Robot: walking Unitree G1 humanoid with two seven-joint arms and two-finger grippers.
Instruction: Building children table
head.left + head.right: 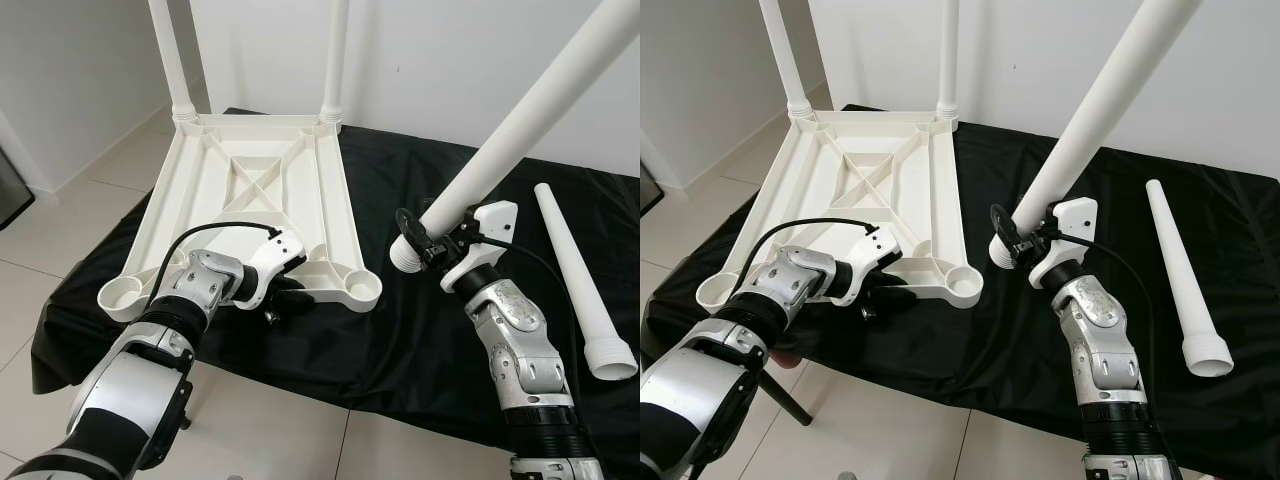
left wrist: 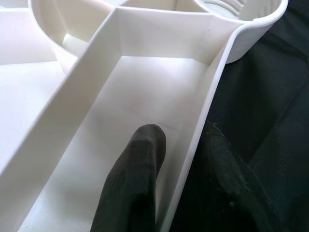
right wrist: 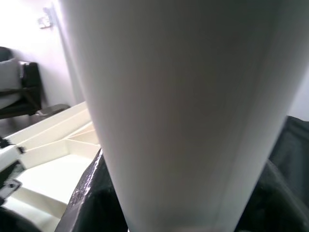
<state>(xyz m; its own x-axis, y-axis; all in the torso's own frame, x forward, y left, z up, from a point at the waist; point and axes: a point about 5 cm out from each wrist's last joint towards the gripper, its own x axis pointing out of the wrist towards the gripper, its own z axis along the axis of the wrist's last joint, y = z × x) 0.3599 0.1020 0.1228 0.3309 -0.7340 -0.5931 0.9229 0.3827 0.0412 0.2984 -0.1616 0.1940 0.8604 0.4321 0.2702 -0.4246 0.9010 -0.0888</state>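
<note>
White walls and pale floor tiles (image 1: 60, 250) surround a low surface draped in black cloth (image 1: 420, 330). On the cloth's left part lies the tabletop (image 1: 250, 180), upside down, its ribbed underside facing up with a cross brace in the middle. Two legs (image 1: 168, 55) stand upright in the far corner sockets, while the near corner sockets sit open, one at the near left (image 1: 122, 293) and one at the near right (image 1: 358, 288).

Left gripper (image 1: 285, 300) is at the tabletop's near edge, just left of the near right socket. Its fingers pinch the rim wall: in the left wrist view one finger (image 2: 133, 183) rests inside the trough and the other lies outside against the cloth.

Further right, the right gripper (image 1: 432, 243) is closed around a third leg (image 1: 520, 125) near its threaded lower end. That leg is held off the cloth and tilts up toward the right, its lower end beside the near right socket but apart from it.

At the far right a fourth leg (image 1: 578, 285) lies loose on the cloth, its wide end toward the robot.
</note>
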